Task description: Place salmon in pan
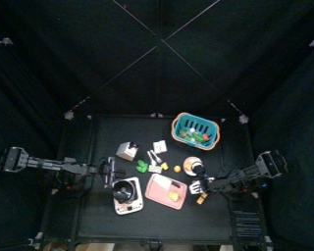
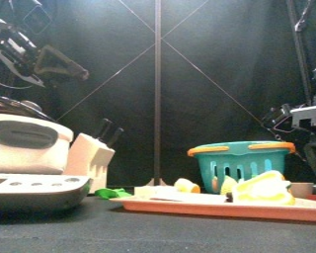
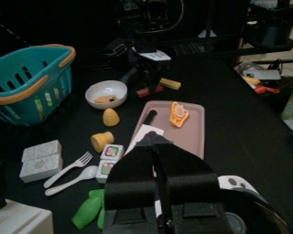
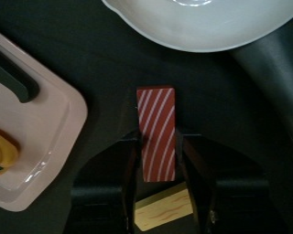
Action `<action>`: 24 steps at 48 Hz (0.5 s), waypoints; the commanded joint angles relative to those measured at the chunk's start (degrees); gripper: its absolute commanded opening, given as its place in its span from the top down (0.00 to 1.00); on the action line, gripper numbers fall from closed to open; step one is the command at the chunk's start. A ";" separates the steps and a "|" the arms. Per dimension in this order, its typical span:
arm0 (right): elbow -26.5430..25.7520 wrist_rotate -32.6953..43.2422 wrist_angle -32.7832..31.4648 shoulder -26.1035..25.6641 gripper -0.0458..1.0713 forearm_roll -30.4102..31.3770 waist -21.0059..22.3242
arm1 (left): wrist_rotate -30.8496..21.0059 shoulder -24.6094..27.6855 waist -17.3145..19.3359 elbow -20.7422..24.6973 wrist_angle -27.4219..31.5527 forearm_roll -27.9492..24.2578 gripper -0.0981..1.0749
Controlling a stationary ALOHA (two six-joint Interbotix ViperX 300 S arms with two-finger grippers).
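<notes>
Right gripper (image 4: 160, 139) has its black jaws apart, straddling the small red-orange, white-striped salmon slab (image 4: 157, 128), which lies on the black table (image 4: 88, 55) between the pink plastic board (image 4: 39, 137) and the white round bowl (image 4: 198, 27). Farther left, the left gripper (image 3: 157, 169) hangs with its jaws together.

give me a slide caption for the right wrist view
Right pincer open astride a red striped strip on the black table, between the pink board and a white bowl.

Right hand (image 4: 161, 187) points down, parted; left hand (image 3: 161, 187) hangs closed.
</notes>
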State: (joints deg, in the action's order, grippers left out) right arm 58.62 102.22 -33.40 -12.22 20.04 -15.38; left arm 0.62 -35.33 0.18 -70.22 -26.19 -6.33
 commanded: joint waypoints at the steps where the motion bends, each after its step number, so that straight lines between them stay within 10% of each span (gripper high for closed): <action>1: -1.49 -0.18 0.26 -1.67 0.41 0.18 -0.35 | 0.00 0.00 0.09 0.70 -0.18 0.09 0.71; 24: -1.23 -0.09 -3.34 -16.08 0.41 13.01 5.27 | 0.18 0.09 0.09 0.53 -0.18 0.09 0.71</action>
State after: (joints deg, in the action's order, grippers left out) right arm 56.69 101.78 -35.07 -24.79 30.85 -13.18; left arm 0.79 -35.33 0.18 -70.31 -26.10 -6.24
